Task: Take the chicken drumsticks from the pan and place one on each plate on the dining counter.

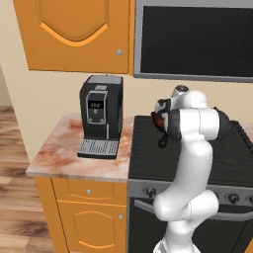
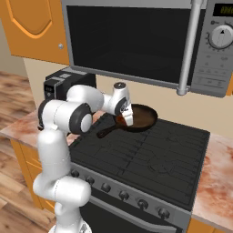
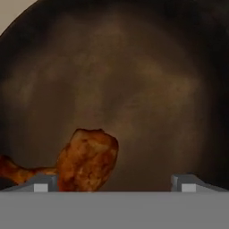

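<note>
in the left base view the arm hides most of the pan (image 1: 159, 120) at the stove's (image 1: 148, 158) back left. in the right base view the claw (image 2: 129, 119) dips into it. in the hand view a chicken drumstick (image 3: 87, 160) lies by one tip, claw spread, pinching nothing.

drumstick (image 3: 85, 162): orange-brown, lying in pan | pan (image 3: 147, 89): dark, round

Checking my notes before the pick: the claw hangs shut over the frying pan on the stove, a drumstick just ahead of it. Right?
Not quite: the claw is open, not shut. The hand view shows its tips set wide apart over the frying pan, with the drumstick by one tip.
</note>
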